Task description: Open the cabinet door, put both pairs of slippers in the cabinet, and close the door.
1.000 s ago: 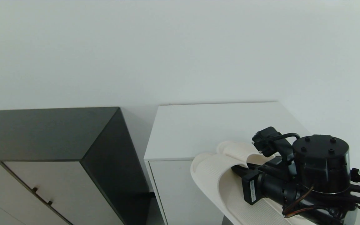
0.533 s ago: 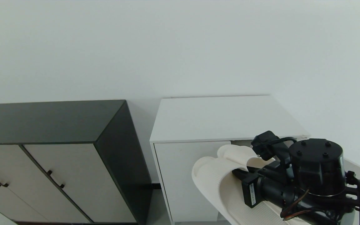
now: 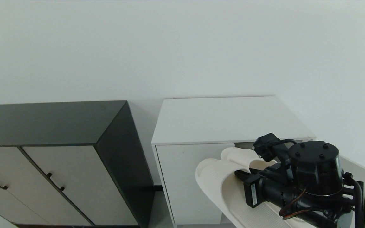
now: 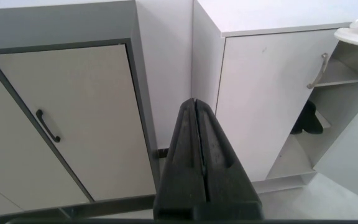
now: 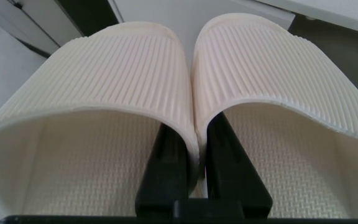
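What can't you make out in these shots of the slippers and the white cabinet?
1. Head view: the inside of the white cabinet, hidden behind the cream slippers and the right arm.
2. Left wrist view: the dark shape on a shelf, partly behind the closed door; one slipper or a pair, unclear.
3. Right wrist view: the tips of the right pincer, covered by the slipper straps; the heels, cut off by the edge.
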`<state>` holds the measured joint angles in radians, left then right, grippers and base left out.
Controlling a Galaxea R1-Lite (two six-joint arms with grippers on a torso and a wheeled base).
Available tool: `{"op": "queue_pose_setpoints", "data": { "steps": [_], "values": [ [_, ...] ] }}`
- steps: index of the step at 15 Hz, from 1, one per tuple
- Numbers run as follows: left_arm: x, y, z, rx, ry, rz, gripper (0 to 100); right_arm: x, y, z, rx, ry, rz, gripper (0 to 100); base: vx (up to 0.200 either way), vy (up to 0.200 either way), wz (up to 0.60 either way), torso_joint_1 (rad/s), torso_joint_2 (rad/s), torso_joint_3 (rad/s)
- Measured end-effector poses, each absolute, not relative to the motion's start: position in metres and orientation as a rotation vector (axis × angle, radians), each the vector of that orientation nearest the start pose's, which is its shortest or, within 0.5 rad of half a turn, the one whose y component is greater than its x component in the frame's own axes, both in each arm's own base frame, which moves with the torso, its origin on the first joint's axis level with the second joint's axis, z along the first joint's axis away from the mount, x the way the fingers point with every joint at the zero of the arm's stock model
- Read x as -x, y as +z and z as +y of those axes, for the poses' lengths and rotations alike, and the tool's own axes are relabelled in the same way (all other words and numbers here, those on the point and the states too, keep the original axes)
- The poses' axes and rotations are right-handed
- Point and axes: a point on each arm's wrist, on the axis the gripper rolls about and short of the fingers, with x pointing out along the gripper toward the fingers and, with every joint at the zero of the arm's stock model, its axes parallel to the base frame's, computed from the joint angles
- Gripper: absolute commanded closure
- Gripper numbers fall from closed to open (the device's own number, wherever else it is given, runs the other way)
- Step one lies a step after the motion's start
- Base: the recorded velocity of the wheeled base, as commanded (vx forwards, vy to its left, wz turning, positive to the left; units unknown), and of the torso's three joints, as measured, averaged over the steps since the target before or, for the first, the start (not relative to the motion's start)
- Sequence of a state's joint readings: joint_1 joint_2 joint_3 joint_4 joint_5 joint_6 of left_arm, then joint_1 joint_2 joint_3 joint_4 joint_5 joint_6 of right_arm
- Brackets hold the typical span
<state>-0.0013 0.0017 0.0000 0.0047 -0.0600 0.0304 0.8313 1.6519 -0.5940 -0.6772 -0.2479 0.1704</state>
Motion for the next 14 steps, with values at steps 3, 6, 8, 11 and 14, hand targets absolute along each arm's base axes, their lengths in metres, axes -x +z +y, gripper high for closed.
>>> {"op": "queue_pose_setpoints", "data": {
  "steps": [3, 6, 8, 11, 14],
  "values": [
    [0.0227, 0.0751, -0.0013, -0.031, -0.062, 0.005, 100, -0.1858, 0.145, 0.1946, 0.026, 0.549, 0.36, 100, 0.0, 0.0, 0.0, 0.0, 0.0, 0.0],
    [0.0227, 0.075, -0.0013, -0.03, -0.061, 0.005, 100, -0.1862, 0.1436, 0.1933, 0.023, 0.548, 0.362, 100, 0.0, 0.0, 0.0, 0.0, 0.0, 0.0],
    [0.0227, 0.075, -0.0013, -0.03, -0.061, 0.005, 100, -0.1862, 0.1434, 0.1931, 0.024, 0.548, 0.362, 100, 0.0, 0.0, 0.0, 0.0, 0.0, 0.0],
    [0.0227, 0.075, -0.0013, -0.031, -0.062, 0.005, 100, -0.186, 0.143, 0.1927, 0.026, 0.548, 0.363, 100, 0.0, -0.133, 0.0, 0.002, 0.0, -0.002],
    [0.0227, 0.075, -0.0013, -0.03, -0.062, 0.006, 100, -0.1857, 0.1428, 0.193, 0.027, 0.55, 0.363, 100, 0.0, -0.2, 0.0, 0.001, 0.0, 0.004]
  ]
}}
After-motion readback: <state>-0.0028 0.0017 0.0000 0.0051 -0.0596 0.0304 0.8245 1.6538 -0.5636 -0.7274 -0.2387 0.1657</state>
